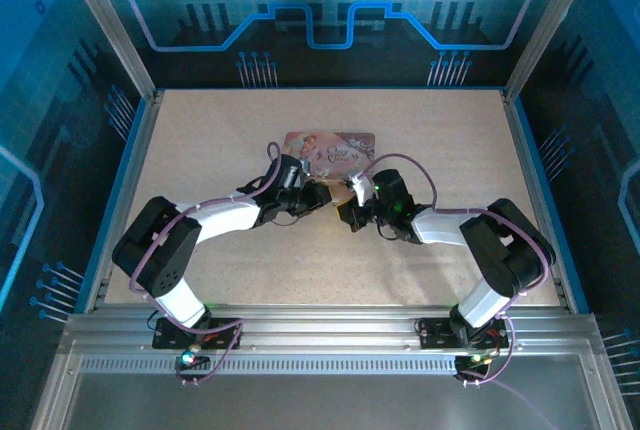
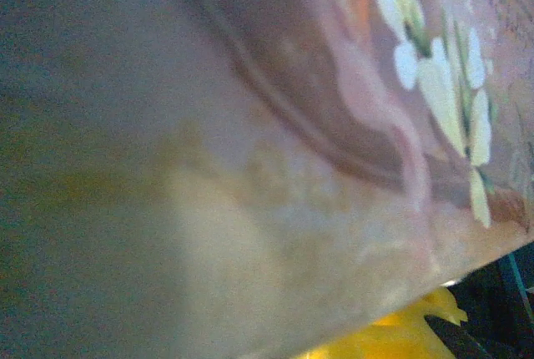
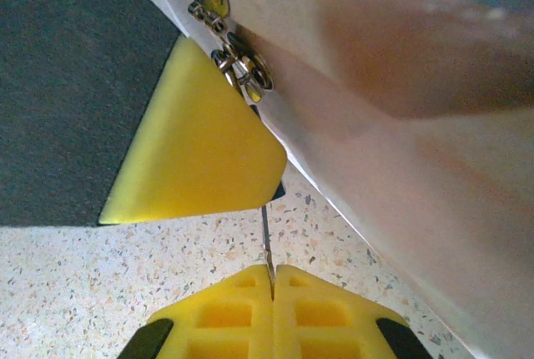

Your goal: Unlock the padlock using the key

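Key (image 3: 265,238) is pinched in my right hand (image 3: 271,280), pads closed on its thin blade. The tip runs up behind a yellow wedge (image 3: 200,150), just under the silvery latch (image 3: 242,63) of the pink tin box (image 1: 330,147), mid-bench (image 1: 200,150). My left hand (image 1: 317,194) is at the box's near edge; I can't tell its grip.

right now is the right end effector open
No, the right end effector is clamped shut on the thin metal key.

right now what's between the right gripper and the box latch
Right wrist view: the thin key the right gripper pinches, then a yellow wedge pad.
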Robot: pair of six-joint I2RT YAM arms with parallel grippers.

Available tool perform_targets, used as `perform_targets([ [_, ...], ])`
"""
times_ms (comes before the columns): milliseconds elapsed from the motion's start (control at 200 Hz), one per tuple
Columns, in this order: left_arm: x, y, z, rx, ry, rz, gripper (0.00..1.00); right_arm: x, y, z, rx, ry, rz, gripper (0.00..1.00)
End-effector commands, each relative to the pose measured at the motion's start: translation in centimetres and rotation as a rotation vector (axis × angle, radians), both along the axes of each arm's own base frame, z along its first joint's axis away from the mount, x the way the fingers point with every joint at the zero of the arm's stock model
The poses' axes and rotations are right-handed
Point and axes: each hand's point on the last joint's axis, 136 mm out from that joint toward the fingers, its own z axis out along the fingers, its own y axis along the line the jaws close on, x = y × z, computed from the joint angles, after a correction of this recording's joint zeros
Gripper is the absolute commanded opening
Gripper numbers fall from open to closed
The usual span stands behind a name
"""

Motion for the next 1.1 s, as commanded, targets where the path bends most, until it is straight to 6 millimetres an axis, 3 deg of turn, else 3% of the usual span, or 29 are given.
perform_targets([
  [0, 0.2, -1.3, 1.9, -0.060, -0.028, -0.032, 0.10, 0.3, 1.6, 2.2, 0.063, -0.060, 0.046, 0.00],
  [1095, 0.2, -1.3, 1.8, -0.054, -0.027, -0.032, 0.09, -0.9, 0.9, 0.8, 0.032, -0.026, 0.053, 0.00],
])
